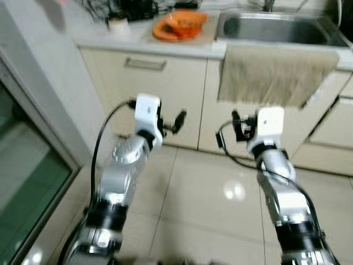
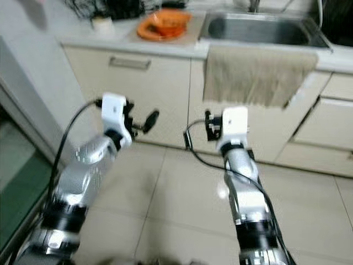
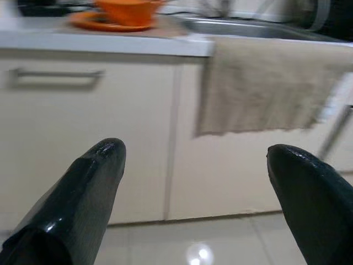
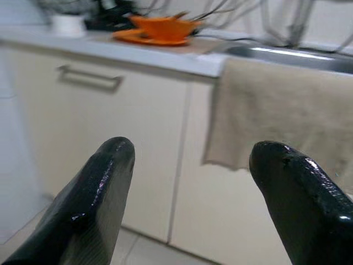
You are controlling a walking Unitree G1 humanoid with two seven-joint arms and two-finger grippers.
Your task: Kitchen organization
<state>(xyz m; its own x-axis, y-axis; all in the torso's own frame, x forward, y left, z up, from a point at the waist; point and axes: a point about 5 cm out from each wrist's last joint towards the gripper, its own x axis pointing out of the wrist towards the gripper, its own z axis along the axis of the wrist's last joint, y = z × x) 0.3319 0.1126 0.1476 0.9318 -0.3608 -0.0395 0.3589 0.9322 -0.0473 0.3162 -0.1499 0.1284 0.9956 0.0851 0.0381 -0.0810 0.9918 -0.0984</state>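
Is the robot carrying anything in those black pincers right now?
No. The left gripper and right gripper are both open and empty, raised toward the cabinet.

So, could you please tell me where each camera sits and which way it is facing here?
Left eye view: on the head, looking forward and down at the cabinets, sink and floor; both arms show.
Right eye view: the same scene, with the orange dishes on the counter.
Left wrist view: along the open left gripper toward the towel.
Right wrist view: along the open right gripper toward the drawer handle.
Both wrist views share the towel and orange dishes.
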